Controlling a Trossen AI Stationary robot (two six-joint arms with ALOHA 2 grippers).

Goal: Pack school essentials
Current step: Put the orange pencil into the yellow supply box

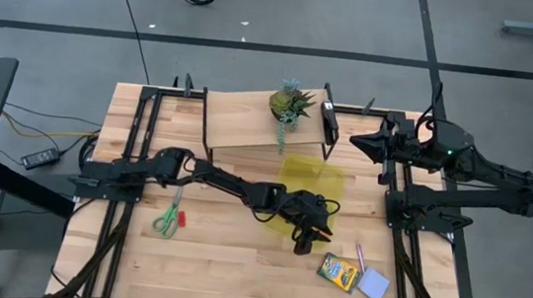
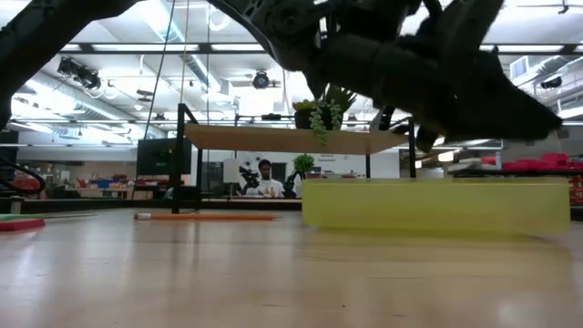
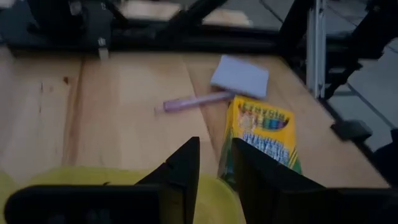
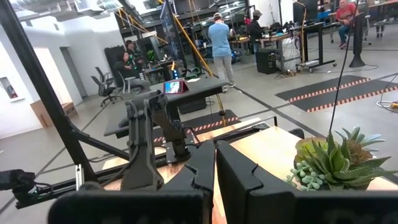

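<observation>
- Left end effector (image 1: 309, 235): over the yellow pouch's (image 1: 311, 179) near edge, fingers slightly parted, nothing at its tips.
- Crayon box (image 1: 339, 272), pink pen (image 1: 360, 255), notepad (image 1: 373, 285): just beyond on the table (image 1: 225, 264).
- Advice: release items only once fully inside pouch.
- Right end effector (image 1: 359, 142): closed, empty, parked.

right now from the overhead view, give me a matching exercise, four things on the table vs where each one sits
Things:
1. scissors
2. crayon box
3. potted plant
4. left gripper

Places:
A. on the raised wooden shelf at the far edge
B. over the yellow pouch, mid-table
C. on the table's left part, by the left arm
D. near edge, beside the blue notepad

Pairs: 1-C, 2-D, 3-A, 4-B
</observation>
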